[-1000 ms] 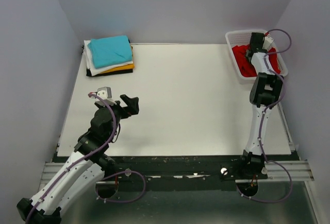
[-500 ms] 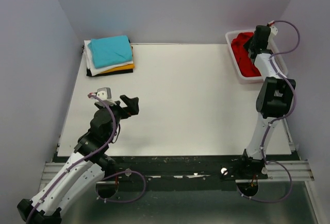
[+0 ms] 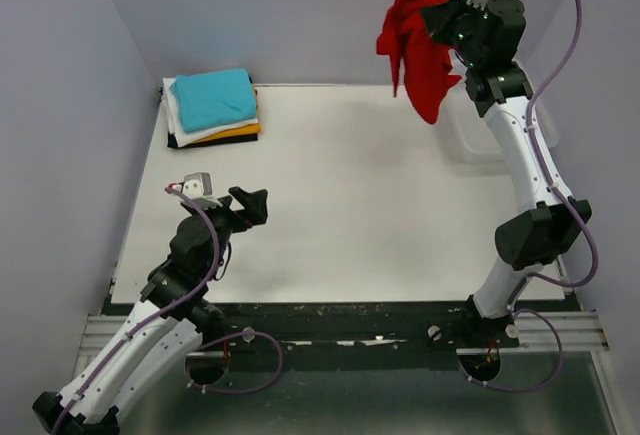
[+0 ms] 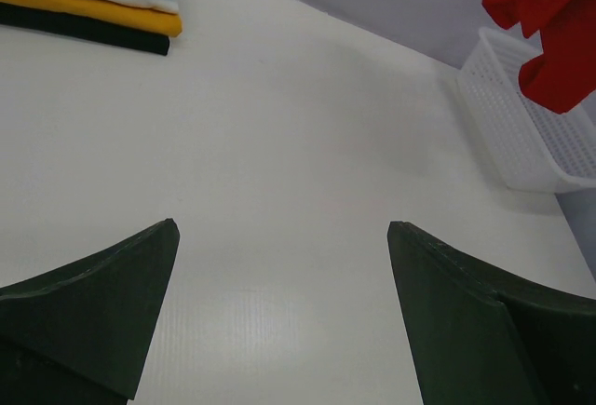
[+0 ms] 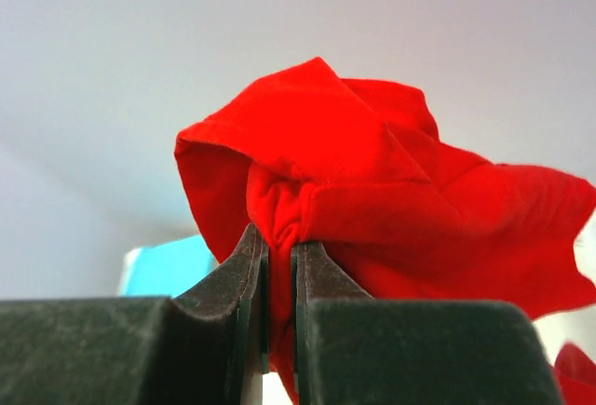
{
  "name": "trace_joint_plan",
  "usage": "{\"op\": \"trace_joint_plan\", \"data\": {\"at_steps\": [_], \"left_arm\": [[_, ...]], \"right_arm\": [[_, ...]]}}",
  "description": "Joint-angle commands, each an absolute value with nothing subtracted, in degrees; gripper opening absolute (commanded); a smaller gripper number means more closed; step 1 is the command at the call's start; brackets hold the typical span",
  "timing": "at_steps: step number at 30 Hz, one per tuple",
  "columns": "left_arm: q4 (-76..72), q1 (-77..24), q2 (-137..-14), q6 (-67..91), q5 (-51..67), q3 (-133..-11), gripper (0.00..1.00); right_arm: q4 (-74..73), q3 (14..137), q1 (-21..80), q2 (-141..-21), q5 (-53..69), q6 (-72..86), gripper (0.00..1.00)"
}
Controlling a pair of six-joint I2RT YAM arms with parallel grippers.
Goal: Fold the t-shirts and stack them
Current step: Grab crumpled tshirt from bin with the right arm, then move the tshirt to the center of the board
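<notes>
The red t-shirt (image 3: 415, 50) is held aloft by the right gripper (image 3: 438, 15), high above the far right part of the table (image 3: 350, 205). In the right wrist view a bunched fold of the red cloth is seen pinched between the two fingers. These are drawn almost together, with only the thickness of the fabric left between them. In that view the rest of the shirt is spread out beyond and above the fingertips.

From the top camera the shirt is seen crumpled, hanging down and to the left of the gripper. Its lower end dangles free just left of the white lattice basket (image 3: 478, 140). The garment is kept apart from both the basket and the table surface. In the left wrist view it is seen suspended above the basket.

The left gripper (image 3: 250, 202) is held well above the near left part of the table. Its fingers are spread wide and nothing is grasped; only bare table surface is seen between them. It is well apart from the red shirt.

A stack of folded t-shirts (image 3: 213, 107) is placed at the far left corner of the table. A teal one lies on top, then white, then orange, with black at the bottom. The stack is well apart from both grippers.
</notes>
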State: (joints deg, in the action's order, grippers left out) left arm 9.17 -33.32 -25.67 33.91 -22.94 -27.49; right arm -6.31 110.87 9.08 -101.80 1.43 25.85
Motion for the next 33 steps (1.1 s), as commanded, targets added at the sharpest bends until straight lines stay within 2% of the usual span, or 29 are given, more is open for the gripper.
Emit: {"op": "trace_joint_plan", "data": {"at_steps": [1, 4, 7, 9, 12, 15, 20, 25, 31, 33], "left_arm": [[10.21, -32.87, -24.07, 35.89, -21.7, -26.85, 0.99], [14.8, -32.84, -23.51, 39.4, -21.83, -28.85, 0.99], [20.81, -32.85, -22.75, 42.72, -22.29, -31.02, 0.99], [24.28, -32.84, -21.75, 44.55, -23.29, -31.95, 0.98], [28.04, -32.87, -20.03, 46.64, -25.35, -32.52, 0.99], [28.54, -32.87, -18.39, 46.92, -25.09, -32.22, 0.99], [23.59, -32.81, -18.91, 43.6, -18.6, -31.31, 0.99], [19.87, -32.85, -20.47, 41.49, -14.02, -30.5, 0.99], [16.94, -32.79, -24.02, 41.04, -10.74, -29.71, 0.98], [16.34, -32.81, -26.36, 40.85, -9.27, -29.86, 0.99]], "right_arm": [[-17.78, 118.16, 15.91, -100.4, 19.4, 23.04, 0.01], [-21.02, 117.35, 24.81, -98.76, 17.46, 17.49, 0.01], [-30.04, 119.13, 34.46, -98.99, 0.54, 13.95, 0.01], [-29.6, 114.87, 37.17, -97.23, -5.48, 16.14, 0.01], [-23.92, 104.25, 38.69, -91.69, -7.98, 19.92, 0.01], [-25.34, 99.84, 41.46, -88.89, -14.7, 20.78, 0.01], [-35.09, 103.56, 43.7, -90.53, -12.5, 19.52, 0.01], [-38.82, 105.41, 45.35, -92.08, -10.09, 18.18, 0.01], [-30.19, 98.13, 45.4, -97.48, -3.46, 21.96, 0.07], [-27.59, 99.08, 45.38, -102.01, -1.72, 22.91, 0.09]]}}
